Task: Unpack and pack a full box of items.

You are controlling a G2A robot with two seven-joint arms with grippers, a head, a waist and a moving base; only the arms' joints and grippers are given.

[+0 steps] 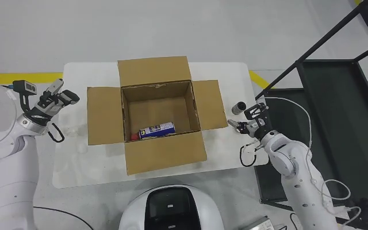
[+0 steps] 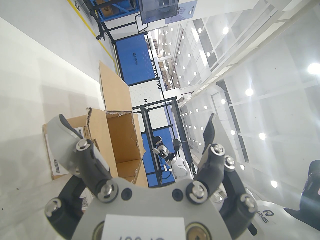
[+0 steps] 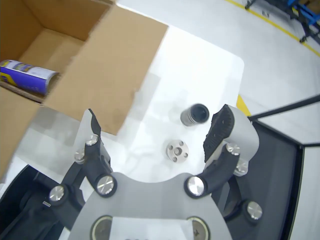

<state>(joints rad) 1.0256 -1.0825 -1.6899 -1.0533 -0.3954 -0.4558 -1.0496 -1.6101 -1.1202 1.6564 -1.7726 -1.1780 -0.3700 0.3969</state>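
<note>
White worktop (image 1: pixel 92 75) on grey floor (image 1: pixel 230 29). Cardboard box (image 1: pixel 103 115) is set centrally, metal cylinder (image 1: pixel 238 107) right of it. Left gripper (image 2: pixel 135 123) and right gripper (image 3: pixel 157 111) fingers are spread wide.

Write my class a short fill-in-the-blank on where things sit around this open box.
The spray can lies ____ the cardboard box.
The dark cylinder and the metal flange rest on the ____, outside the box.
The right gripper, jaws open, holds ____.
Missing words: inside; table; nothing.
</note>
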